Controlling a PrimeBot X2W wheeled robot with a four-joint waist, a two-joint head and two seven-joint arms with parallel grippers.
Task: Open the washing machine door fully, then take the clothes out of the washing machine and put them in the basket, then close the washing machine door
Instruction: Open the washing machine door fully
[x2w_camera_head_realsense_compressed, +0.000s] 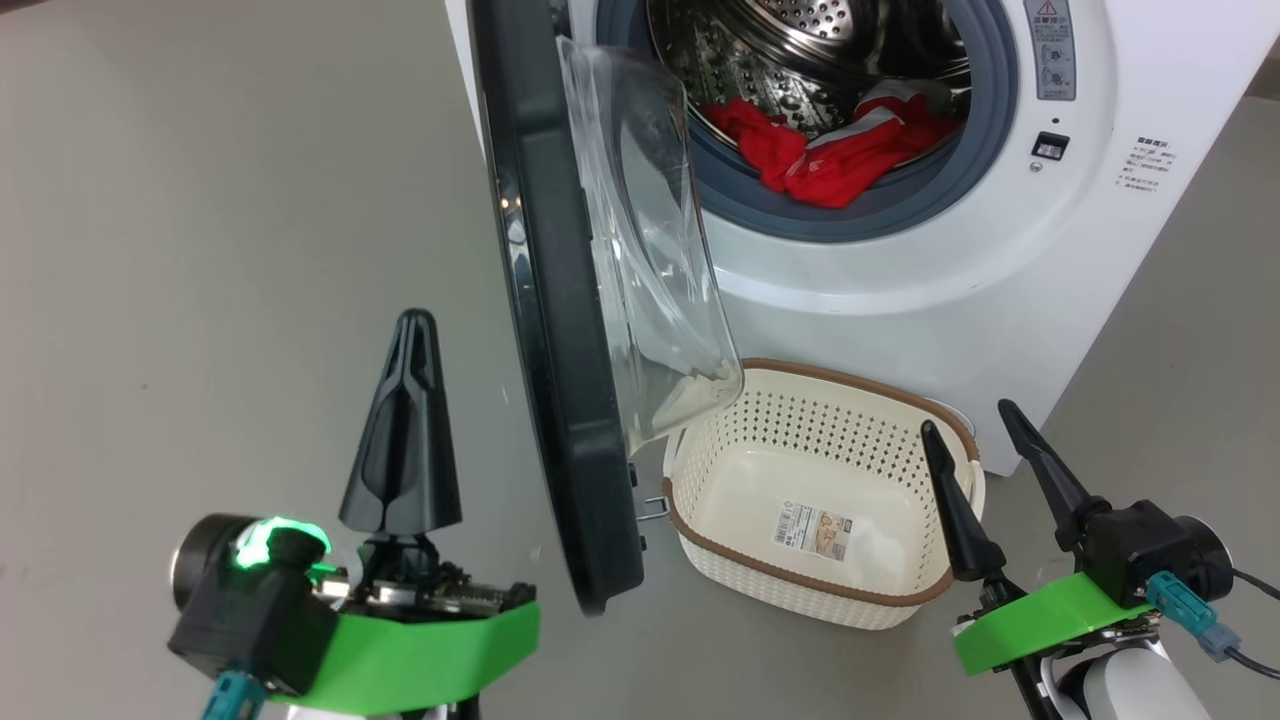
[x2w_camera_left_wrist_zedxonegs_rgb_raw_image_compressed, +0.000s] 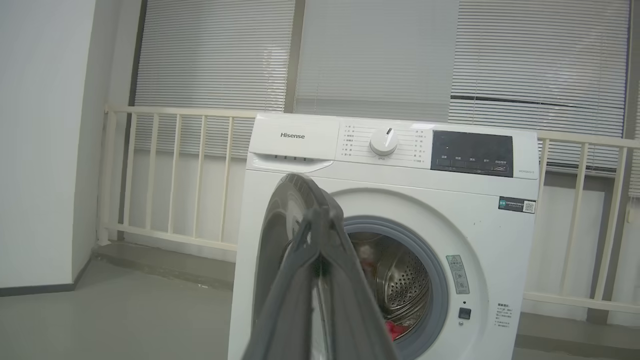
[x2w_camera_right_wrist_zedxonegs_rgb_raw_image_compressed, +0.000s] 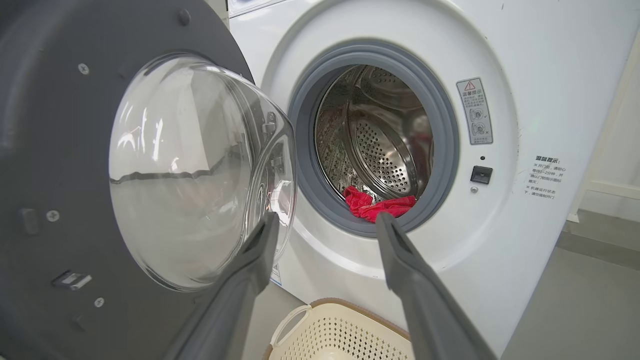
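Observation:
The washing machine (x2w_camera_head_realsense_compressed: 900, 290) stands ahead with its door (x2w_camera_head_realsense_compressed: 560, 400) swung out towards me, edge-on, its glass bowl (x2w_camera_head_realsense_compressed: 650, 250) facing right. Red clothes (x2w_camera_head_realsense_compressed: 830, 155) lie at the bottom of the steel drum. The basket (x2w_camera_head_realsense_compressed: 700, 545) sits on the floor below the opening, with nothing in it. My left gripper (x2w_camera_head_realsense_compressed: 415, 318) is shut on nothing, left of the door's black rim and apart from it. My right gripper (x2w_camera_head_realsense_compressed: 968, 417) is open over the basket's right end. In the right wrist view the open right gripper (x2w_camera_right_wrist_zedxonegs_rgb_raw_image_compressed: 327, 220) points at the clothes (x2w_camera_right_wrist_zedxonegs_rgb_raw_image_compressed: 380, 205), with the door (x2w_camera_right_wrist_zedxonegs_rgb_raw_image_compressed: 50, 150) on the left.
Grey floor (x2w_camera_head_realsense_compressed: 200, 250) spreads to the left of the door. In the left wrist view a cream railing (x2w_camera_left_wrist_zedxonegs_rgb_raw_image_compressed: 170, 175) and window blinds (x2w_camera_left_wrist_zedxonegs_rgb_raw_image_compressed: 375, 55) stand behind the machine (x2w_camera_left_wrist_zedxonegs_rgb_raw_image_compressed: 390, 200), and a white wall (x2w_camera_left_wrist_zedxonegs_rgb_raw_image_compressed: 40, 150) is on the left.

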